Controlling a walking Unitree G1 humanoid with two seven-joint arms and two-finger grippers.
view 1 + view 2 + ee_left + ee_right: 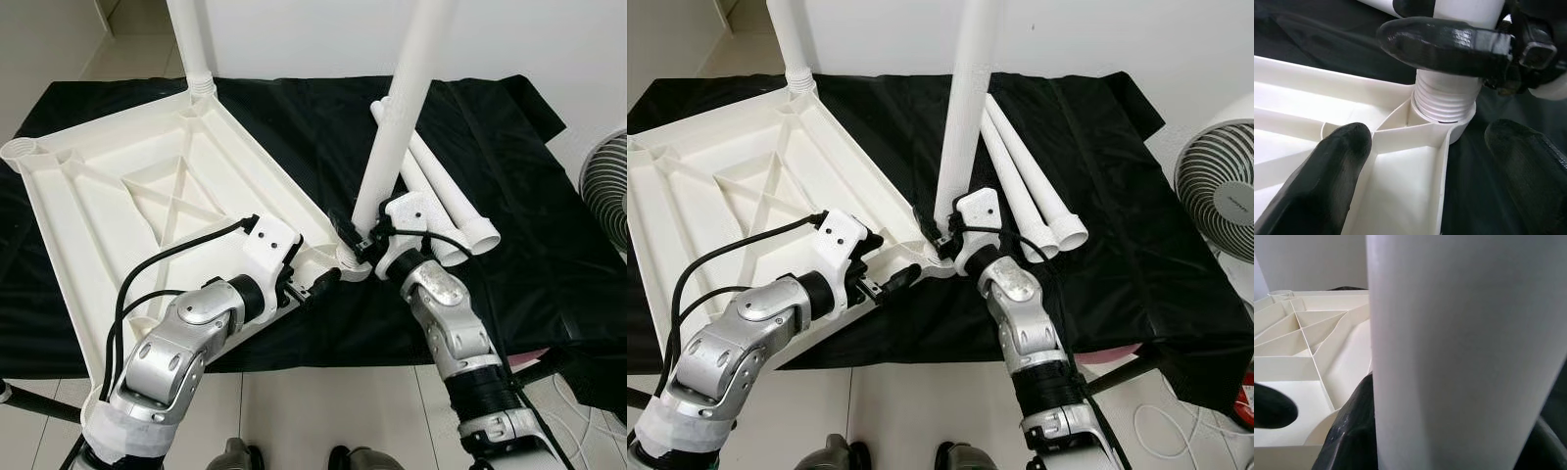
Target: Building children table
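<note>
The white tabletop (98, 211) lies upside down on a black cloth. One white leg (189, 44) stands in its far corner. A second leg (397, 117) stands upright with its threaded end (1444, 100) in the near right corner socket, and my right gripper (355, 240) is shut on it just above the thread. My left gripper (318, 284) is open at the same corner. One of its fingers (1334, 176) is over the ribbed underside and the other over the cloth, with the table's rim between them.
Two loose white legs (446, 191) lie on the black cloth (529, 274) right of the held leg. An empty socket (22, 152) shows at the tabletop's far left corner. A standing fan (1215, 191) is at the right edge. Tiled floor lies in front.
</note>
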